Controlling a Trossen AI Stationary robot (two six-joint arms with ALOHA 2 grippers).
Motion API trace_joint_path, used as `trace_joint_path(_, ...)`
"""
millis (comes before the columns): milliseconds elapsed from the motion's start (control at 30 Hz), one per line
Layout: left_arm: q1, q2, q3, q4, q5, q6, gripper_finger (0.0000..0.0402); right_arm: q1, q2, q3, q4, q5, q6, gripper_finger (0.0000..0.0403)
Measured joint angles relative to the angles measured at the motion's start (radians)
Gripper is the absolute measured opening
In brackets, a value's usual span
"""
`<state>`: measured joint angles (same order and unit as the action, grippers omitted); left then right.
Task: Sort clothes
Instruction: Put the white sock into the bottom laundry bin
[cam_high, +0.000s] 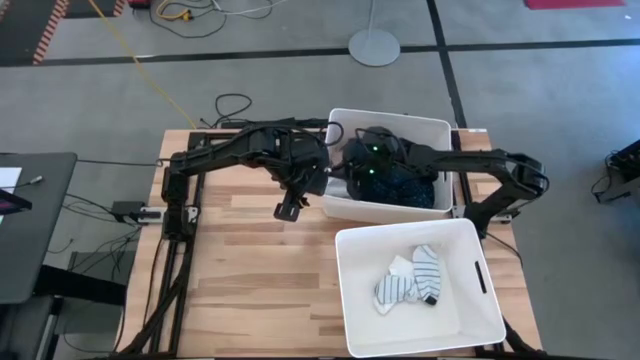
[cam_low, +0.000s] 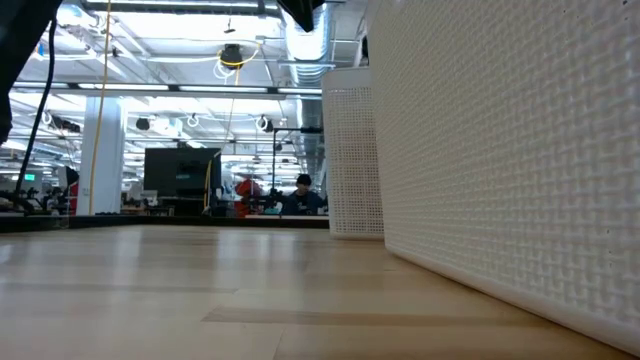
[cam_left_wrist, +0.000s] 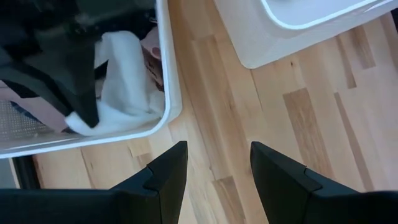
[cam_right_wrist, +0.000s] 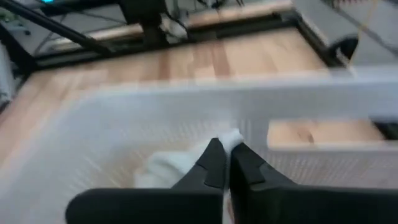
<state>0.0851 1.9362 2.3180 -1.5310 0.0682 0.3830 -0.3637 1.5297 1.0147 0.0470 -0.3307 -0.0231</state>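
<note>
- Inside the far bin (cam_high: 445, 128), my right gripper (cam_right_wrist: 225, 163) is down among the clothes (cam_high: 405, 185); its fingers are pressed together with a bit of white fabric (cam_right_wrist: 233, 137) showing just at the tips, so I judge it is pinching a small white piece, probably a sock, though the hold itself is partly hidden.
- My left gripper (cam_left_wrist: 214, 168) hangs over bare table (cam_high: 250, 270) just beside that bin's near left corner, fingers apart and holding nothing.
- From the left wrist I can see white fabric (cam_left_wrist: 127, 87), something pink (cam_left_wrist: 152, 50) and a dark garment (cam_left_wrist: 56, 56) heaped against the bin's wall.
- The near bin (cam_high: 350, 300) already holds the striped socks (cam_high: 425, 272) and a white one (cam_high: 398, 268), lying loose on its floor.
- Handling, as I judge it: everything here is soft and limp, light for the small pieces, heavier and draggy for the large dark one. Nothing is fragile or slippery, but cloth snags on its neighbours.
- Where to grip: pinch a raised fold or a free edge, and lift straight up so that the piece peels away from the heap; a small sock is best taken near its middle so that it does not slide out of a tip-only pinch.
- Writing: I can read no brand, label or lettering on the garments or on either bin.
</note>
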Motion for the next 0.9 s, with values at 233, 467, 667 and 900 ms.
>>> trace_joint_path(233, -0.006, 0.000, 0.000, -0.004, -0.006, 0.000, 0.0169, 0.066, -0.133, 0.003, 0.004, 0.046, -0.016, 0.0004)
trace_joint_path(467, -0.027, 0.000, 0.000, -0.006, -0.006, -0.004, 0.0169, 0.182, -0.392, 0.003, -0.015, 0.110, -0.071, 0.0001)
trace_joint_path(667, -0.042, 0.000, 0.000, -0.007, -0.006, -0.014, 0.0169, 0.363, -0.601, 0.004, -0.041, 0.128, -0.131, 0.0001)
trace_joint_path(900, -0.046, 0.000, 0.000, -0.007, -0.006, -0.030, 0.0169, 0.674, -0.745, 0.004, -0.171, 0.127, -0.279, 0.0000)
